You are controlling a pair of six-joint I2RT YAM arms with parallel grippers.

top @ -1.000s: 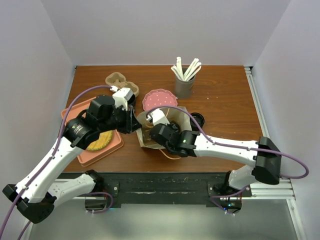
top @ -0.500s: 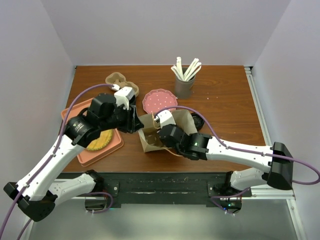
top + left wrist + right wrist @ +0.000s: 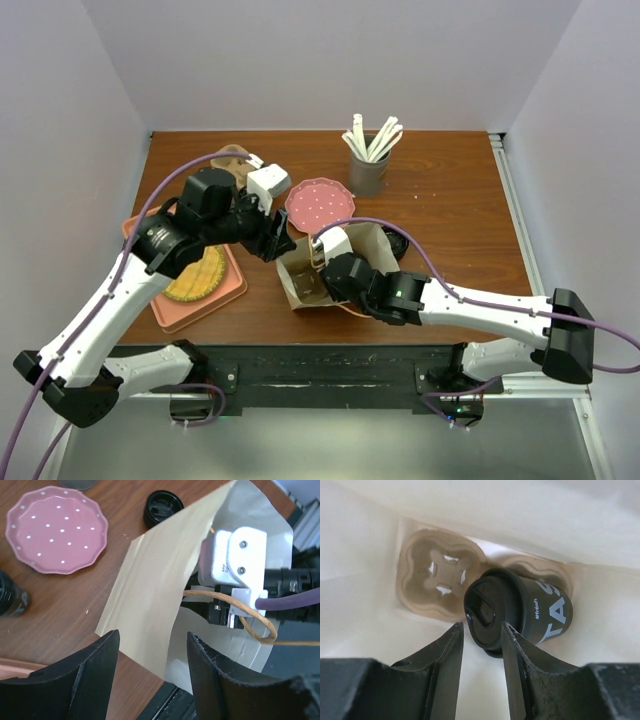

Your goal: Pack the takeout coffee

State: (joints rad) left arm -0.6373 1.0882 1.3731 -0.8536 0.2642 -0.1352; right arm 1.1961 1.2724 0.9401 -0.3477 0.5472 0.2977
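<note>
The right claw hangs inside an open paper bag, its two fingers parted by a narrow gap and gripping nothing. Just beyond the fingertips a black takeout coffee cup with a black lid lies tipped on its side across a cardboard cup carrier at the bottom of the bag. The right arm reaches in low from the right edge of the worktop, forearm nearly level, wrist dipped into the bag's mouth.

The left claw is spread wide and holds nothing, hovering just beside the bag's left wall. Its arm rises from the near left corner, bends sharply at the elbow and points the wrist down and to the right. A pink dotted plate lies just behind the bag.
</note>
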